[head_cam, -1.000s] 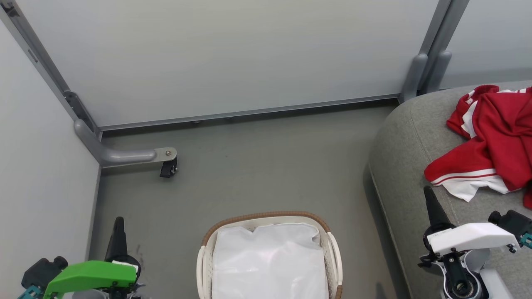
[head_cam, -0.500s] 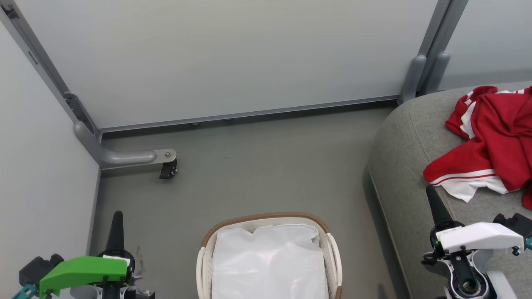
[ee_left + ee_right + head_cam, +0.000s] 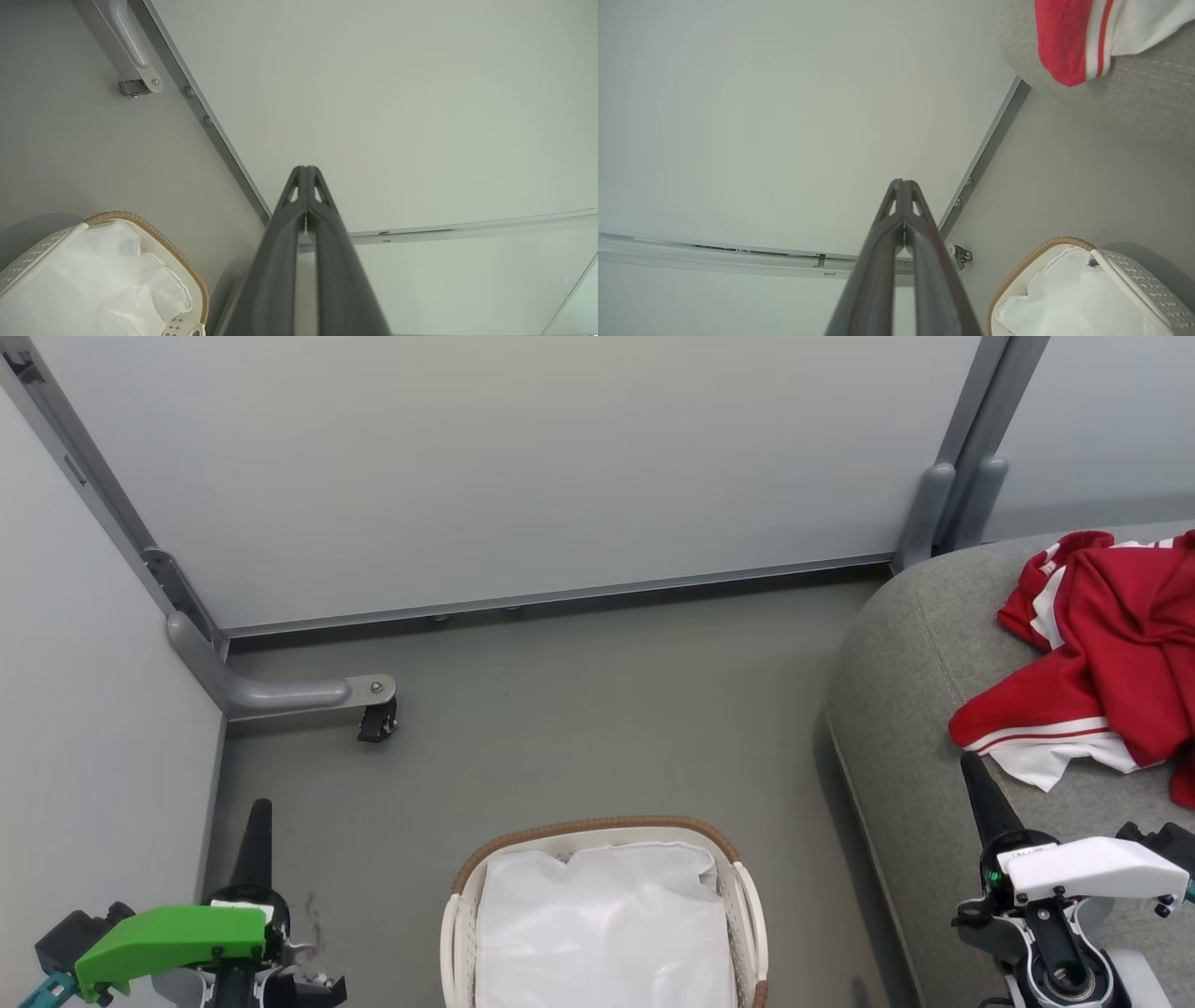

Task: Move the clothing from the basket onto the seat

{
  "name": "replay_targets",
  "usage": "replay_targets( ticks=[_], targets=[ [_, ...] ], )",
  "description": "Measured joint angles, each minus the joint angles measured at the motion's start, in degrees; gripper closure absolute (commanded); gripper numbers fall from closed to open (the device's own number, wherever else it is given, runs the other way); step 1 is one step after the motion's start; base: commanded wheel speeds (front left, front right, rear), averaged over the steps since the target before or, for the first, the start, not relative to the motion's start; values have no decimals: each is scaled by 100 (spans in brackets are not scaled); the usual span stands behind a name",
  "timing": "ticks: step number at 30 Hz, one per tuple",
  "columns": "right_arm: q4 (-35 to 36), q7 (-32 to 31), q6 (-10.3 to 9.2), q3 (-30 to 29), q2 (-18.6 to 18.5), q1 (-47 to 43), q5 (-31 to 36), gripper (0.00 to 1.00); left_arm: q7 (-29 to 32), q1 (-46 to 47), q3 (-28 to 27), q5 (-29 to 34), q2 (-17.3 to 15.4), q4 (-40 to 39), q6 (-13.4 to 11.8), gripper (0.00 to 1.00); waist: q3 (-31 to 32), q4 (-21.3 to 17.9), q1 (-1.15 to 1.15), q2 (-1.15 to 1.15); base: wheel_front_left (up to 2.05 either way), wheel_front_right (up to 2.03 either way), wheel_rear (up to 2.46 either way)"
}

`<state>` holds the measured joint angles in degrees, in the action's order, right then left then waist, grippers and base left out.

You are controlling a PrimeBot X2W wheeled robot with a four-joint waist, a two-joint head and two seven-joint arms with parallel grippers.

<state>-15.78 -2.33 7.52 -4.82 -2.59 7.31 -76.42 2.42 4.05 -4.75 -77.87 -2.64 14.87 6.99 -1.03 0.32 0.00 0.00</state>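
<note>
The red clothing (image 3: 1111, 644) with white stripes lies crumpled on the grey seat (image 3: 920, 709) at the right; a red and white edge of the clothing (image 3: 1069, 42) hangs over the seat (image 3: 1134, 88). The white basket (image 3: 602, 829) with a brown woven rim stands on the floor at bottom centre, holding its white cloth lining (image 3: 602, 933). My left gripper (image 3: 257, 807) is shut and empty at lower left, left of the basket (image 3: 154, 235). My right gripper (image 3: 971, 763) is shut and empty at lower right, over the seat's front edge, just below the clothing. The basket (image 3: 1036, 256) sits low right in the right wrist view.
Grey partition panels (image 3: 523, 467) close off the back and left. A partition foot with a black caster (image 3: 373, 719) juts onto the floor at left. Bare grey floor (image 3: 597, 709) lies between the basket, the panels and the seat.
Both grippers have risen slightly. The clothing, basket and seat stay where they were.
</note>
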Motion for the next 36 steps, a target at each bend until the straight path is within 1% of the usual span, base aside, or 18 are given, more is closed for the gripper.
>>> replay_targets(
  ticks=[22,36],
  targets=[
    [104,-270,-1,-109,-5,-53,-1003,100,258,101,-105,-904,-2,-40,12,100,51,-19,0,0,0,0,0],
    [163,-400,-1,-163,-10,-78,-1533,100,405,182,-169,-1385,-4,-68,32,100,82,-31,0,0,0,0,0]
  ],
)
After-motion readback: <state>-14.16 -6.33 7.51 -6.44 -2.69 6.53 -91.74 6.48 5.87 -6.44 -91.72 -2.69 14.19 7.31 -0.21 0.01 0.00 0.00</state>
